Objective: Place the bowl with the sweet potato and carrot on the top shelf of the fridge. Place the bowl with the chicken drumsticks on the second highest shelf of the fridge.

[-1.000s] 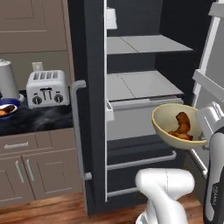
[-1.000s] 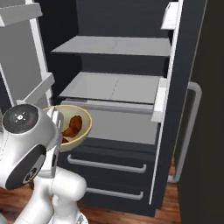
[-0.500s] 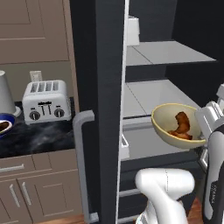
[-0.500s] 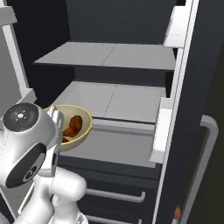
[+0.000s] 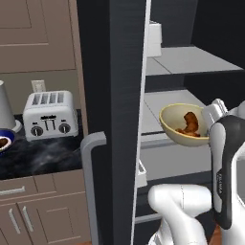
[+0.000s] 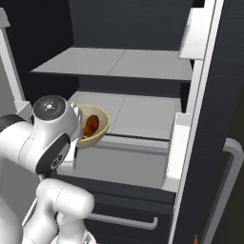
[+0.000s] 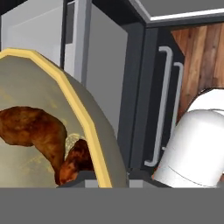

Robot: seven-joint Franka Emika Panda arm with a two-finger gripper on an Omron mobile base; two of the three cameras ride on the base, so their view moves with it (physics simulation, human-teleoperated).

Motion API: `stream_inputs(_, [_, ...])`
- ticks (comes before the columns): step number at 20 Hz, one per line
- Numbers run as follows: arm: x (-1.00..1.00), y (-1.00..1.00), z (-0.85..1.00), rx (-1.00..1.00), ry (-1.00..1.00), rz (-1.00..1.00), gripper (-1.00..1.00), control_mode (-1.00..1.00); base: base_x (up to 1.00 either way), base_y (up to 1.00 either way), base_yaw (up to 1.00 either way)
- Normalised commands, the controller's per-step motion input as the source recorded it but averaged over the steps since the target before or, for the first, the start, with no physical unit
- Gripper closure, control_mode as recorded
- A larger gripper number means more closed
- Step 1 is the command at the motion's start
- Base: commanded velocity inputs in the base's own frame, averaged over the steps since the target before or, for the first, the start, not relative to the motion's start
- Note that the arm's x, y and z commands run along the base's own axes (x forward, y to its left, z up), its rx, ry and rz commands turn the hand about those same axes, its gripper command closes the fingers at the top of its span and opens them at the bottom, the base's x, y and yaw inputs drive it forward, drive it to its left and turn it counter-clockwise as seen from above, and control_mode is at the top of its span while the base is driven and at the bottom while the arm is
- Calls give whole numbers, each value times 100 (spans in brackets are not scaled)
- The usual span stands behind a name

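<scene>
Bowl (image 5: 178, 128) of chicken drumsticks (image 5: 187, 124) sits pinched by its rim in the end effector (image 7: 94, 177).

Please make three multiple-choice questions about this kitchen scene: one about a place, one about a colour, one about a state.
1. Where is the toaster?
A. on the dark counter left of the fridge
B. on a fridge shelf
C. on the floor

2. What colour is the rim of the bowl that holds the chicken drumsticks?
A. blue
B. yellow
C. red

3. In what state is the fridge door?
A. shut
B. taken off
C. open

Answers: 1 A, it stands on the black counter beside the fridge. 2 B, the rim shows yellow in all three views. 3 C, the shelves inside are visible.
</scene>
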Motion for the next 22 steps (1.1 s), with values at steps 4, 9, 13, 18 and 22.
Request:
stream_inputs(4, [100, -1, -1, 0, 0, 0, 100, -100, 0, 0, 0])
stream_inputs(9, [97, 0, -37, 0, 0, 1, 100, -100, 0, 0, 0])
stream_inputs(13, [89, 0, -30, 0, 0, 0, 100, -100, 0, 0, 0])
stream_inputs(18, [84, 0, -40, -3, -1, 0, 100, -100, 0, 0, 0])
stream_inputs(22, [85, 0, -36, -2, -3, 0, 100, -100, 0, 0, 0])
